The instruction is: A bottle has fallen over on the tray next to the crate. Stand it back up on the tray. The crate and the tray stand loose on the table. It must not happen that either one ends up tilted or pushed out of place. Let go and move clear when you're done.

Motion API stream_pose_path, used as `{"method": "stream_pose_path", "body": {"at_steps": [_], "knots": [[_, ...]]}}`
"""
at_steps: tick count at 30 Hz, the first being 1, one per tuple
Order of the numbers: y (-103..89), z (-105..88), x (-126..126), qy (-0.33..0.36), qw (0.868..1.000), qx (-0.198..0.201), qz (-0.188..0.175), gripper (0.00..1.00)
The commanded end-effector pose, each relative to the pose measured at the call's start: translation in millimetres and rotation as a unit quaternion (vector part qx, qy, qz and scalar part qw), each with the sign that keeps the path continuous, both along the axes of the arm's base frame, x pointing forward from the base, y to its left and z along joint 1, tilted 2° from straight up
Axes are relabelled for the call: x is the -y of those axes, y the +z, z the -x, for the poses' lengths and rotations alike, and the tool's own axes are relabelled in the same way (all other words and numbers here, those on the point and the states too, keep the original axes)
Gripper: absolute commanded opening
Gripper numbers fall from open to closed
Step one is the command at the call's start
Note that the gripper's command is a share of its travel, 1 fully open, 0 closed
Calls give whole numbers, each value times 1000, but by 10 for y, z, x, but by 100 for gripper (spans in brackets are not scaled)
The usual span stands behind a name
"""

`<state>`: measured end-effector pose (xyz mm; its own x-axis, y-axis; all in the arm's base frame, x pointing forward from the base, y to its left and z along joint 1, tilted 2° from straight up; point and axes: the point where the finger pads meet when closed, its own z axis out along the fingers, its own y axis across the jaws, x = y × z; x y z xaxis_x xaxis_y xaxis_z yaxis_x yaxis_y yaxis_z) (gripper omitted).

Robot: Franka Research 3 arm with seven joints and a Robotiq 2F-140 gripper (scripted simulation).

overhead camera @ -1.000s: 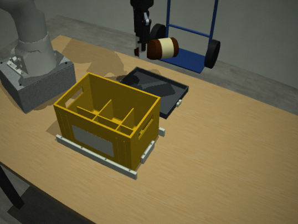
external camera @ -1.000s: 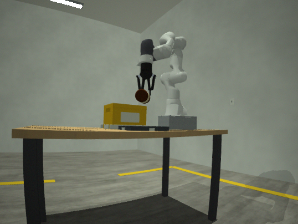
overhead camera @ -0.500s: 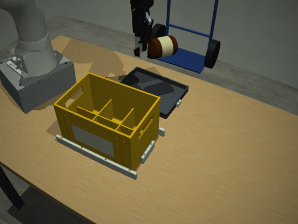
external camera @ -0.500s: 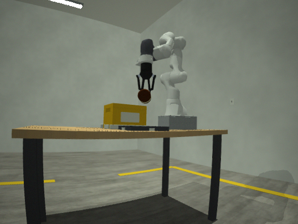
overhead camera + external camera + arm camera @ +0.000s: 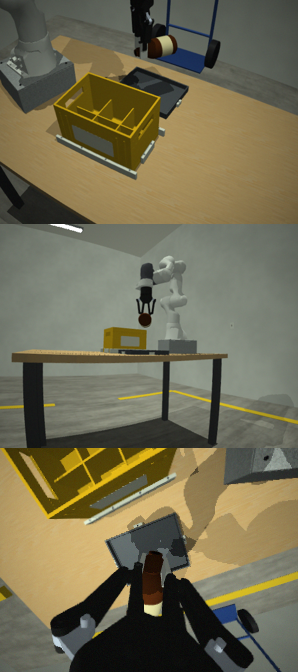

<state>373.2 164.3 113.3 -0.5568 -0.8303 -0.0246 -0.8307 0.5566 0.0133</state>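
The dark brown glass-like bottle with a cream label band (image 5: 162, 46) is lying horizontal in mid-air, high above the flat dark grey tray (image 5: 169, 103) beside the yellow compartmented plastic crate (image 5: 111, 122). The black two-finger gripper (image 5: 141, 51) is clenching the bottle at its neck end. The white arm (image 5: 171, 296) is reaching up and over, its wrist pointing straight down over the tray.
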Motion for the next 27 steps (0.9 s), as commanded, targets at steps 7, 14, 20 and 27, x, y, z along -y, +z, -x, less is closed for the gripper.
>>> {"method": "stream_pose_path", "body": {"at_steps": [7,14,20,27], "knots": [[10,-22,-7,8,1000,3,0,0],[10,-22,-7,8,1000,3,0,0],[10,-22,-7,8,1000,3,0,0],[10,-22,-7,29,1000,4,0,0]]}}
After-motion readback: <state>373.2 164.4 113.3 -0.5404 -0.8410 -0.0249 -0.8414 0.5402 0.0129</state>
